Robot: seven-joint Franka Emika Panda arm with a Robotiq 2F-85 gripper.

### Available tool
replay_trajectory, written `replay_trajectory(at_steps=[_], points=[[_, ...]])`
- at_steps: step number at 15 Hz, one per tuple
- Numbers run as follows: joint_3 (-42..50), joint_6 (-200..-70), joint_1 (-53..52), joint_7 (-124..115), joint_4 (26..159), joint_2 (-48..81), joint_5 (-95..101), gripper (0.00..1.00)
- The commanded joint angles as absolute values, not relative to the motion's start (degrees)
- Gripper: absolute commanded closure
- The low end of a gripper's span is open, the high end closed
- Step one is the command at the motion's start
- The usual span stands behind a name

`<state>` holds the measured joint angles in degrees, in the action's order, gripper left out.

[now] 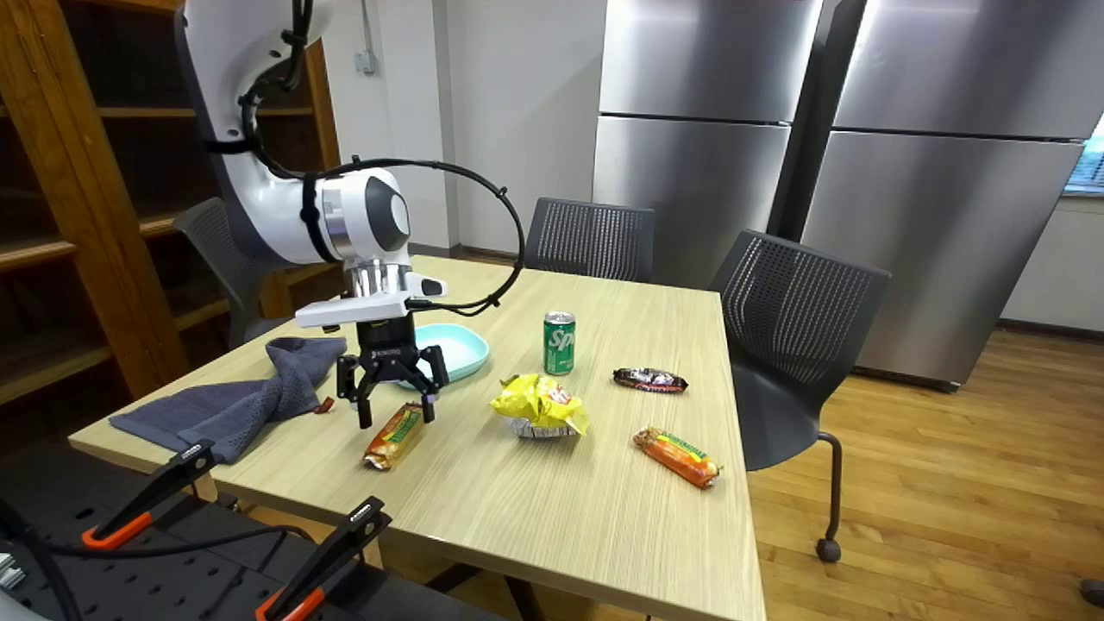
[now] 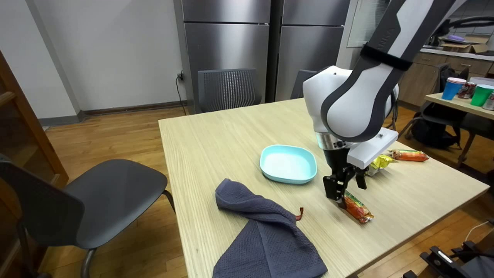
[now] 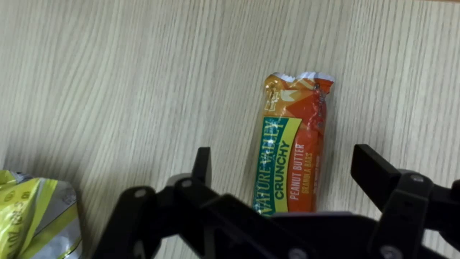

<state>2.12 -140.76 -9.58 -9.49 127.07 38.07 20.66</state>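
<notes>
Wide open, my gripper (image 1: pixel 396 412) hangs over a wrapped peanut butter granola bar (image 1: pixel 398 436) that lies flat on the table. Seen from the wrist, the bar (image 3: pixel 287 154) runs between the two spread fingers, with a gap on each side; its near end is hidden behind the gripper body. In an exterior view the bar (image 2: pixel 358 209) sticks out from beneath the fingers, and nothing is held. A crumpled yellow and silver bag (image 1: pixel 539 405) lies beside the gripper, and part of this bag (image 3: pixel 39 219) shows at the lower left of the wrist view.
A light blue dish (image 2: pixel 288 178) stands behind the gripper, near a dark grey towel (image 2: pixel 266 235) and a small reddish scrap (image 2: pixel 300 213). A green soda can (image 1: pixel 559 349), a dark wrapped bar (image 1: pixel 650 380) and another orange bar (image 1: pixel 678 457) are farther across. Clamps (image 1: pixel 332 552) grip near the table edge.
</notes>
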Motion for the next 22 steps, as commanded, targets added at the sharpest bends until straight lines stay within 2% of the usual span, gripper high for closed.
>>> replay_trajectory(at_steps=[1,9,21,22], points=[[2.42,-143.33,-9.49,-8.37,126.82,38.98,19.75,0.00],[4.10,-151.64,-9.88,-9.16,128.77,39.45,18.60,0.00],[4.40,-154.97,-10.33,-8.20,132.39,36.65,18.48,0.00],[4.34,-155.03,-10.27,-8.17,132.42,36.63,18.33,0.25]])
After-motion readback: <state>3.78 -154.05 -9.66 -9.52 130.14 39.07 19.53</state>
